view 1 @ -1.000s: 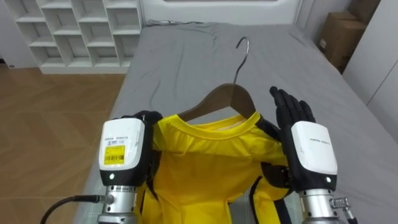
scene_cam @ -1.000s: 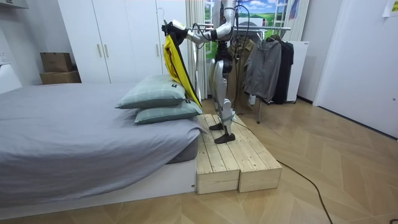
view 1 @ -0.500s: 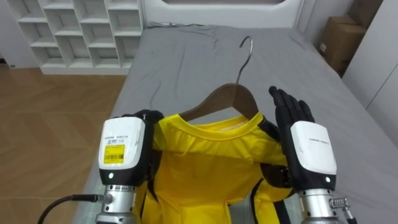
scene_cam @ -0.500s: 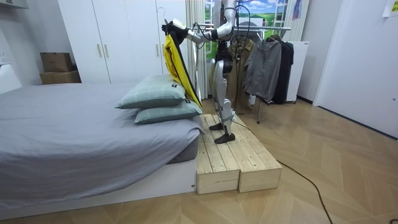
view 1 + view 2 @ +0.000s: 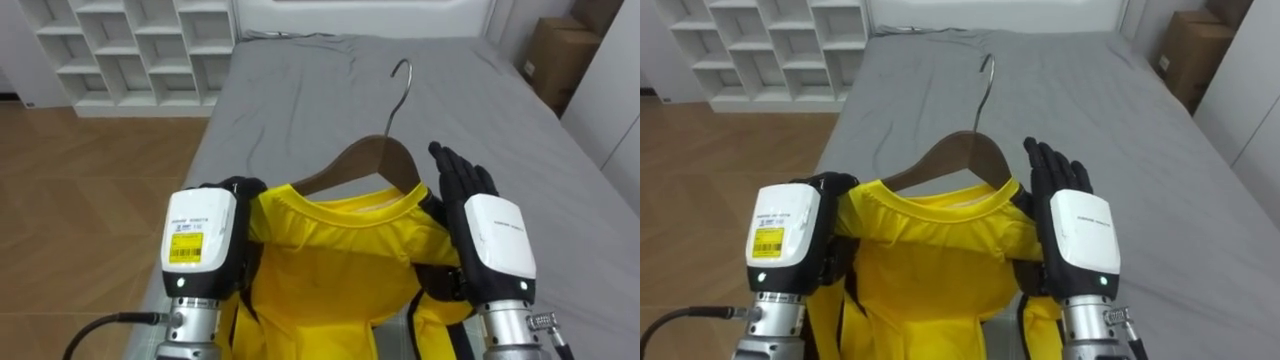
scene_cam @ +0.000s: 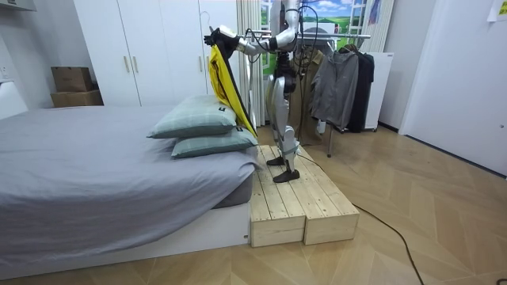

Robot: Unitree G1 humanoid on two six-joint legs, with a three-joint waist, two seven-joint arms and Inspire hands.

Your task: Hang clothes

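A yellow shirt [image 5: 340,270] hangs on a brown wooden hanger [image 5: 370,160] whose metal hook [image 5: 400,75] points up and away from me. My left hand [image 5: 203,240] is at the shirt's left shoulder, its fingers curled round that end of the hanger and the cloth. My right hand [image 5: 490,240] lies flat against the right shoulder with its fingers straight. In the room view I stand on a wooden platform [image 6: 293,202] beside the bed and hold the shirt [image 6: 222,79] high above the pillows.
A grey bed [image 5: 300,90] stretches out below the shirt, with two pillows [image 6: 202,127] at its near end. White cube shelves [image 5: 130,40] and a cardboard box [image 5: 555,45] stand beyond it. A clothes rack [image 6: 341,36] with dark garments is behind me.
The shirt and hanger sit at the same height in the room view. Both hands keep the same places on the shirt's shoulders.
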